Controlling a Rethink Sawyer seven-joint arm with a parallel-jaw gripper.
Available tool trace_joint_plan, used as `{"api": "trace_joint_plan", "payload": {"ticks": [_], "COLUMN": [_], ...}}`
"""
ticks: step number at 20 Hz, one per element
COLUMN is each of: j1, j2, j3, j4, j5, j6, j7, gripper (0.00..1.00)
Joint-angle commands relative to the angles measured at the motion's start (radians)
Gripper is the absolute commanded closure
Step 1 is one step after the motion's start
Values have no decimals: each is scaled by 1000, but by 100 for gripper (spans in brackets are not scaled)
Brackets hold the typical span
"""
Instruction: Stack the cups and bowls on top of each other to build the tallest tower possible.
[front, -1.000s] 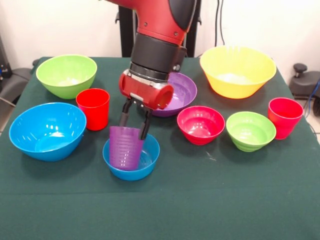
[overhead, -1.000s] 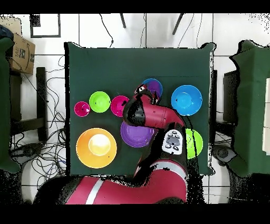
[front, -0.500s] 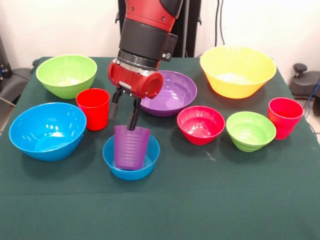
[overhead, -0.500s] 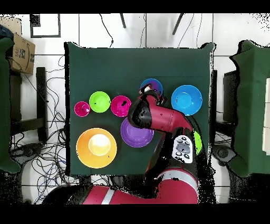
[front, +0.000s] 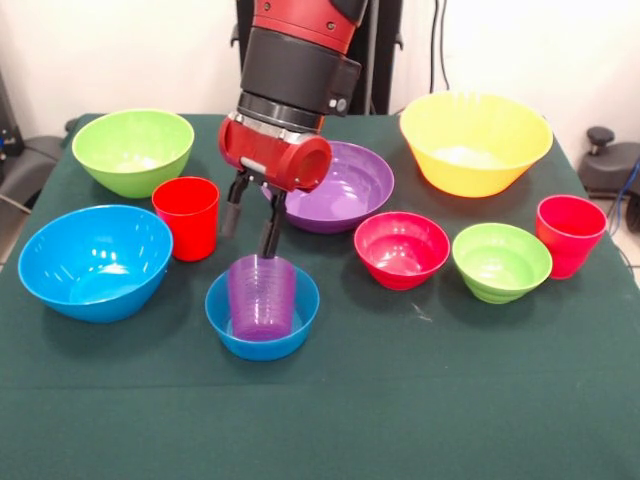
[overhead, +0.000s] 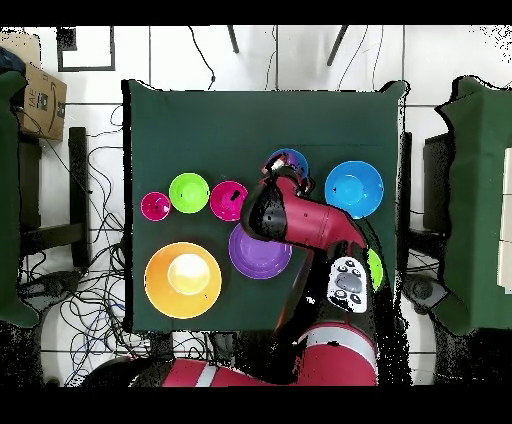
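**Gripper spread above purple cup in small blue bowl**

Gripper (front: 250, 218): hanging from the red and black arm (front: 290, 90), fingers spread apart and pointing down, holding nothing. One fingertip (front: 269, 247) is sitting just above the far rim of the purple cup; whether it is touching the rim cannot be told. The other finger is hanging clear to the left.

Purple cup (front: 261, 297): standing upright inside the small blue bowl (front: 262, 318), near the middle of the table (front: 400, 400). In the overhead view the pair is showing as a blue ring (overhead: 287, 162) just beyond the arm's end.

Remaining items, front view:
- Red cup (front: 186, 217), standing upright left of the gripper, just beside the large blue bowl.
- Large blue bowl (front: 95, 261), sitting at the left edge of the table.
- Large lime green bowl (front: 133, 150), sitting at the far left.
- Purple bowl (front: 345, 187), sitting behind the gripper, partly covered by the arm.
- Large yellow bowl (front: 475, 142), sitting at the far right.
- Small red-pink bowl (front: 402, 250), sitting right of the small blue bowl.
- Small lime green bowl (front: 501, 262), sitting just right of the red-pink one.
- Second red cup (front: 570, 235), standing upright at the right edge, just beside the small green bowl.

All bowls are resting mouth up.
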Motion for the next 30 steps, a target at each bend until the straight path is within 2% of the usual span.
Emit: {"api": "trace_joint_plan", "payload": {"ticks": [1,6,11,14,18,23,25,28,30], "j1": [33,12,21,12,14,-26,-25,-22,-34], "j2": [33,26,32,16,30,77,96,129,142], "j3": [103,134,154,173,155,199,194,179,186], "j4": [25,38,56,74,59,62,42,-14,-29], "j5": [46,50,110,168,216,227,225,210,200], "j6": [48,63,35,151,315,268,291,422,450], "j7": [132,120,183,189,148,115,94,41,20], "gripper": [0,0,0,0,0,0,0,0,0]}}
